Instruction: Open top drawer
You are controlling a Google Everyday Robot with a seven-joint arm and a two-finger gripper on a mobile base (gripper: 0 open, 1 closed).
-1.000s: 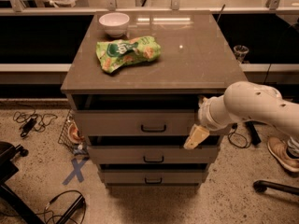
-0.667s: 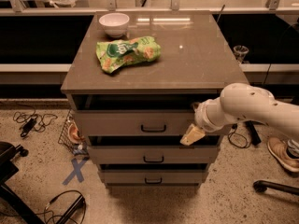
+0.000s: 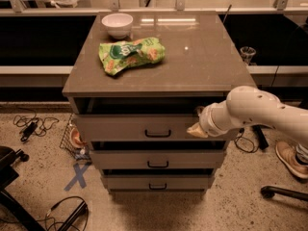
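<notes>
The top drawer [image 3: 144,128] is the tallest of three grey-beige drawers in the cabinet, with a small black bar handle [image 3: 158,134] at its middle. It stands pulled out a little, with a dark gap under the cabinet top. My gripper [image 3: 196,129] is at the end of the white arm coming in from the right. It sits in front of the right part of the drawer front, to the right of the handle and a little above its height.
The cabinet top [image 3: 202,57] carries a white bowl [image 3: 117,24] and a green snack bag [image 3: 131,55]. Two shorter drawers [image 3: 154,161] lie below. Cables [image 3: 33,125], a blue floor cross [image 3: 77,175], a chair base [image 3: 12,186] and a shoe [image 3: 291,159] lie around.
My gripper has moved slightly downward along the top drawer's front, closer to the handle. The drawer and the things on top have not visibly moved.
</notes>
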